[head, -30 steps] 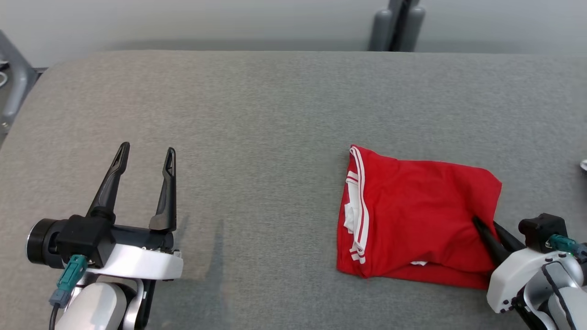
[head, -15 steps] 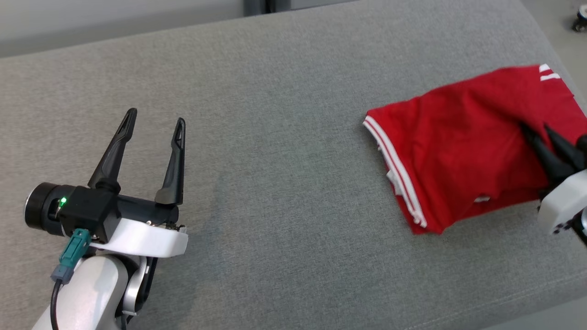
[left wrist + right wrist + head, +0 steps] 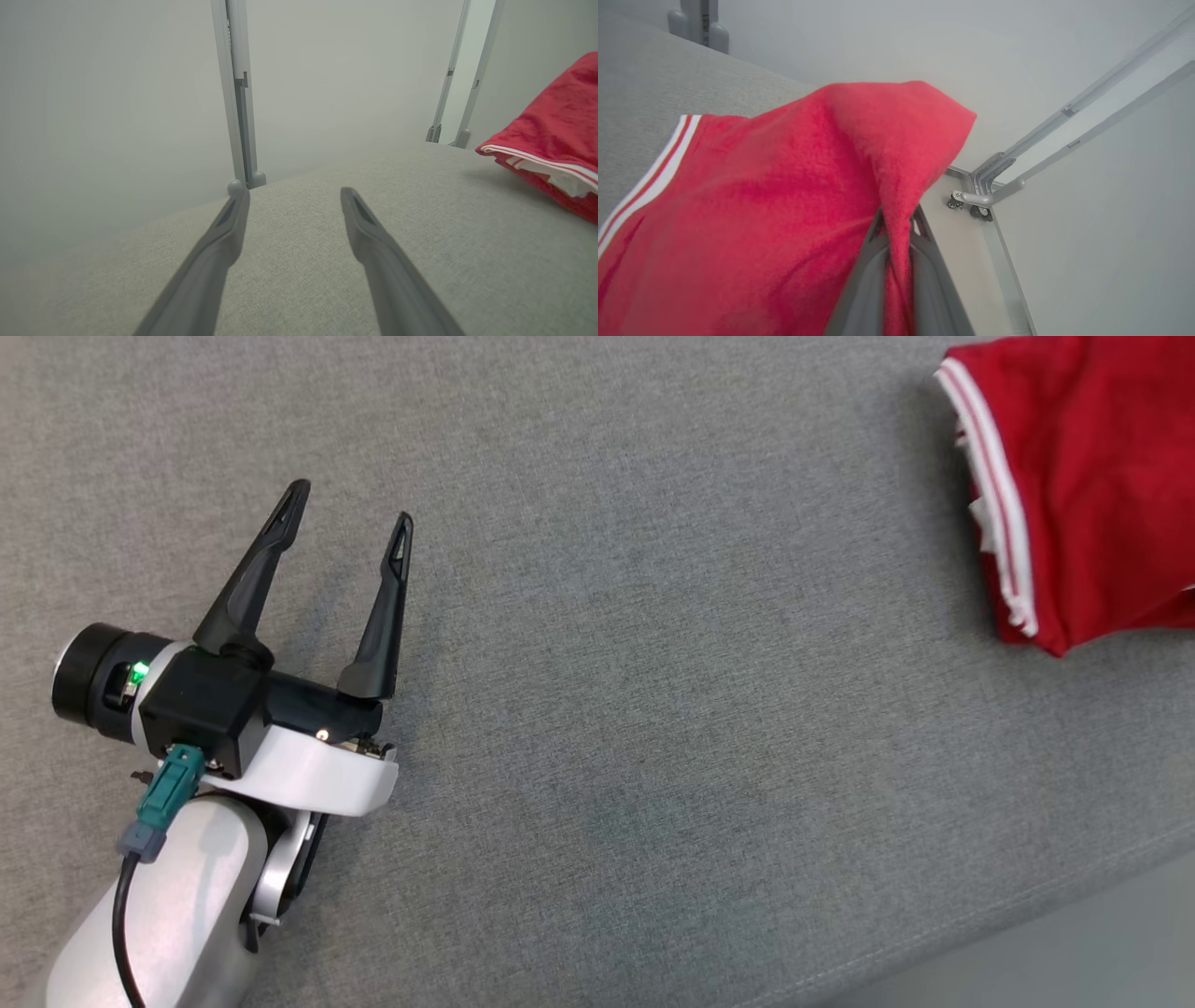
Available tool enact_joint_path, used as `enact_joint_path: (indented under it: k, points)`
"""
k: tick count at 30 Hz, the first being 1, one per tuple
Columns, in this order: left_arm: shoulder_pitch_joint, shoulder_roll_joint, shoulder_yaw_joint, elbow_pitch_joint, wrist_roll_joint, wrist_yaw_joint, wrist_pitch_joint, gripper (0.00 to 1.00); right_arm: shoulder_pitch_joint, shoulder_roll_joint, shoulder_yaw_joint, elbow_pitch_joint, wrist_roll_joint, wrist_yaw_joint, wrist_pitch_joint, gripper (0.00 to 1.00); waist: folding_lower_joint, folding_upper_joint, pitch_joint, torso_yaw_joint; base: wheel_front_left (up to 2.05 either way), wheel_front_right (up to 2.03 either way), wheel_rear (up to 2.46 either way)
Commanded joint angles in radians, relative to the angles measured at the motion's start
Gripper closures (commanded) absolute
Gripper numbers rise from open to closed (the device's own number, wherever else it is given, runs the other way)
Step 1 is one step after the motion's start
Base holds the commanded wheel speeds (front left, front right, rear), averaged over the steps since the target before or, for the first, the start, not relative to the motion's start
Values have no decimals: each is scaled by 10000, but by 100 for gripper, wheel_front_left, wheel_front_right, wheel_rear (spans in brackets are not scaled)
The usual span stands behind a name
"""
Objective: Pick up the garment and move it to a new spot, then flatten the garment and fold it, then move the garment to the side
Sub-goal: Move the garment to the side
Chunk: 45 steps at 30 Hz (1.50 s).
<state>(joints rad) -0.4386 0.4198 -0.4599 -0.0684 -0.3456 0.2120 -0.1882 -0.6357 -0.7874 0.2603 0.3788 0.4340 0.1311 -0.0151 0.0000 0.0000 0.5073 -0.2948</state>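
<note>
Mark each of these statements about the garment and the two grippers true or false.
1. The right gripper is shut on a fold of the red garment. True.
2. The left gripper holds a corner of the garment. False: it is open and empty, well apart from the garment.
3. White stripes run along one edge of the garment. True.
4. The garment lies spread flat in the middle of the grey padded surface. False: it is folded over, at the upper right corner of the head view, with one fold pulled up between the right gripper's fingers.
</note>
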Motion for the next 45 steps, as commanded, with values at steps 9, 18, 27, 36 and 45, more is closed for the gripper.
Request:
enact_joint_path:
  k: [9, 18, 27, 36, 45]
  points:
    - [-518, 98, -103, 35, 119, -159, 140, 0, -1378, 875, 38, 3303, -157, -7, -1735, 0, 0, 0, 385, 243, 0, 0, 0]
    - [-249, 127, 26, 85, -28, 104, 87, 0, -1924, 1856, -604, 4114, -237, -7, -2535, 0, 0, 0, 221, 456, 0, 0, 0]
    - [677, 8, 778, 47, -581, 767, -351, 0, 547, 3966, -3075, 21, -1288, -7, -2502, 0, 0, 0, -832, 683, 0, 0, 0]
    - [1596, -360, 1499, -28, -1079, 1173, -666, 0, 2845, 5831, -3205, -3221, -1938, -7, -2150, 0, 0, 0, -1960, 1640, 0, 0, 0]
    - [2395, -354, 2266, -14, -1141, 955, -753, 0, 4200, 6507, -2898, -4593, -2380, -6, -1352, 0, 0, 0, -2606, 2572, 0, 0, 0]
